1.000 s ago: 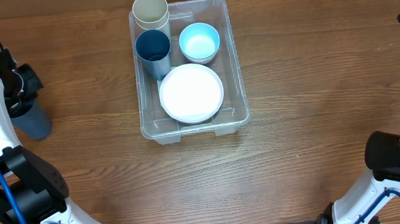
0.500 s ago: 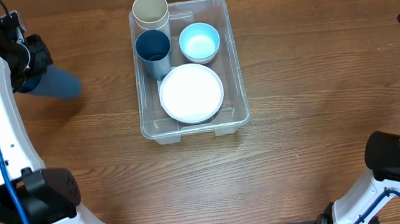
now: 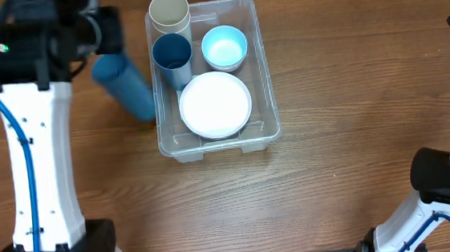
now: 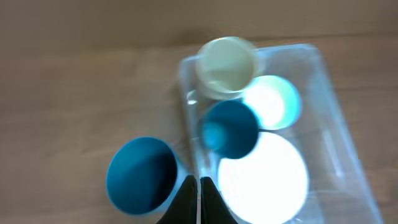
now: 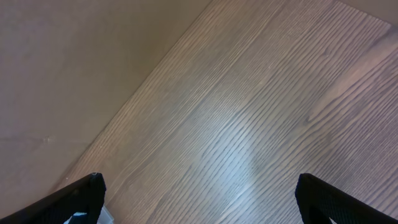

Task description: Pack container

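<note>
Resting on the wooden table [image 3: 354, 132], the container [image 3: 263, 75] is shown clear, rectangular and round-cornered. Packed inside it are a cream cup [image 3: 169, 12], a dark blue cup [image 3: 173, 54], a light blue bowl [image 3: 224, 47] and a white plate [image 3: 215, 104]. Just beside its left wall, a tilted blue cup [image 3: 125, 85] is in the air below the closed left gripper [image 4: 199, 198]. Well to its right, the right gripper [image 5: 199, 193] is spread wide, empty.

Robotics lab: 2 cabled arms [image 3: 38, 157] at a wood-grain table [image 3: 354, 132].
</note>
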You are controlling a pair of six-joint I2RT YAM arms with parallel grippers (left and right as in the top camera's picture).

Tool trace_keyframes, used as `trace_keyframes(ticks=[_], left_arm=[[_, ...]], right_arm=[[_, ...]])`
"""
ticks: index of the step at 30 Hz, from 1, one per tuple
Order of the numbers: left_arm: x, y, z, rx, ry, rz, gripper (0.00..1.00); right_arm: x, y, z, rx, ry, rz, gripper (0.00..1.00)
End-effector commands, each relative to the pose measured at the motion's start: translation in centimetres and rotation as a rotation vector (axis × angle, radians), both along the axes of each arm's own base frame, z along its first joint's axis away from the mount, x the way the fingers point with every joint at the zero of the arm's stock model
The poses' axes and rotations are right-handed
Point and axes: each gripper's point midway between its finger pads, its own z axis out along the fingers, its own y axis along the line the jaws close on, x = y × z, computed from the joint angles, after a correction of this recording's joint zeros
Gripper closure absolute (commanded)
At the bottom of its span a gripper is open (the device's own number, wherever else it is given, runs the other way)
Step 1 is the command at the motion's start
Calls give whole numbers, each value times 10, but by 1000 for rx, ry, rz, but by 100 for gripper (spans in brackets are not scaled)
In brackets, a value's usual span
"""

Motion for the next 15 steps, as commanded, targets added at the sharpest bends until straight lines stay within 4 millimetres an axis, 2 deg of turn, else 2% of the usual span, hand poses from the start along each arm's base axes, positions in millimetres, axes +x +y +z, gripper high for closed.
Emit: trace_keyframes(ticks=[1, 4, 10, 13, 15], left_arm=[[-5, -23, 21, 101, -87, -44, 96], [-6, -32, 22, 125, -97, -52, 96], [-6, -32, 22, 123, -94, -49, 96], [-6, -32, 22, 123, -94, -50, 86], [-6, -32, 21, 124, -92, -50, 83]], right_arm=[[0, 0, 3, -2, -10, -4, 0], [0, 0, 3, -2, -10, -4, 0], [0, 0, 3, -2, -10, -4, 0], [0, 0, 3, -2, -10, -4, 0], [0, 0, 3, -2, -10, -4, 0]])
